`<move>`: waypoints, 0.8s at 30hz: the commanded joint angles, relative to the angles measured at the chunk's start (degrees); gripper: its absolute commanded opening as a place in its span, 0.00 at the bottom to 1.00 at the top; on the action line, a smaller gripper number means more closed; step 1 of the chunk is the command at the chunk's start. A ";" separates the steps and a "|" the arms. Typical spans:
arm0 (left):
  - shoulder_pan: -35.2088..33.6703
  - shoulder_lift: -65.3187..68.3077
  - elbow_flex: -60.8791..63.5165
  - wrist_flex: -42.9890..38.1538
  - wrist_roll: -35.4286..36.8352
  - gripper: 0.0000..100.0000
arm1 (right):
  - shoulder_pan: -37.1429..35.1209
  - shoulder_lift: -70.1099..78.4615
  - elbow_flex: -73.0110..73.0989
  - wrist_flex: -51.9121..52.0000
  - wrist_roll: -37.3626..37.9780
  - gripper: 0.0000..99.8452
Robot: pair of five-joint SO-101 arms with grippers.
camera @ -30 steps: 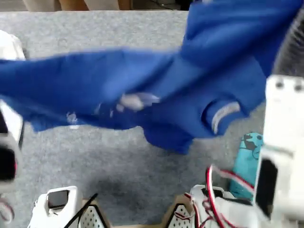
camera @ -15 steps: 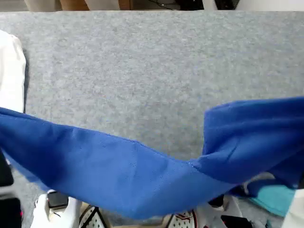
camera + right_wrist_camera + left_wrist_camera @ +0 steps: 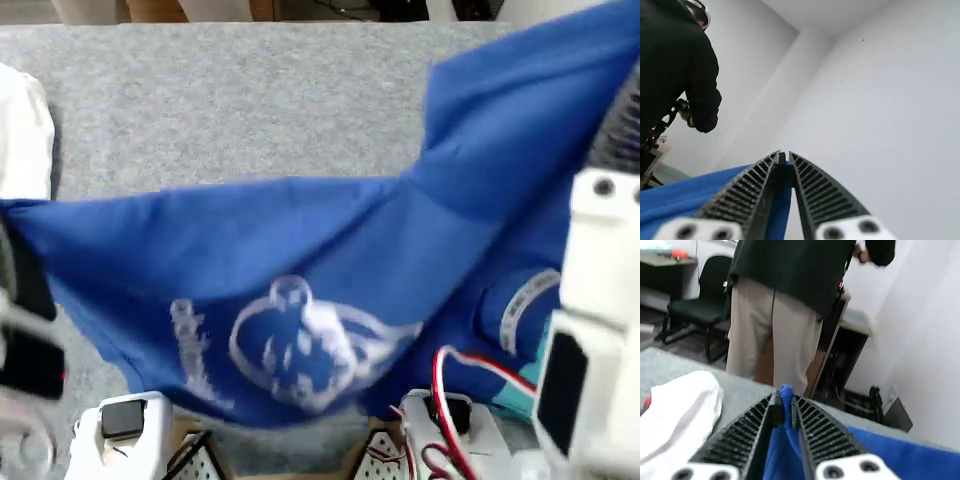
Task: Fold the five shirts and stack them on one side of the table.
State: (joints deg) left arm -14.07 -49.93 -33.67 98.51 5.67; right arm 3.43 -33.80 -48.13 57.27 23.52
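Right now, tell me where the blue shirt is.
High view: the blue shirt hangs spread over the grey table, pinched by the left gripper and right gripper, its left end near the white shirt.

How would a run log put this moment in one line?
left end effector: shut on blue shirt | right end effector: shut on blue shirt | blue shirt: stretched above table

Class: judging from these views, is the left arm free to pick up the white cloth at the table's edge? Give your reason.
Probably not yet. The left gripper is shut on the blue shirt, holding it up. The white cloth lies uncovered nearby, so nothing else blocks it.
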 commanded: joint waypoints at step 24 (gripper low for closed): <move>3.25 17.54 73.58 -87.82 1.67 0.02 | -2.95 28.62 48.22 -46.77 -0.26 0.00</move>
State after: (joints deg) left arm -11.43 -35.87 41.49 16.75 7.69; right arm 1.23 -10.33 5.85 13.85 23.52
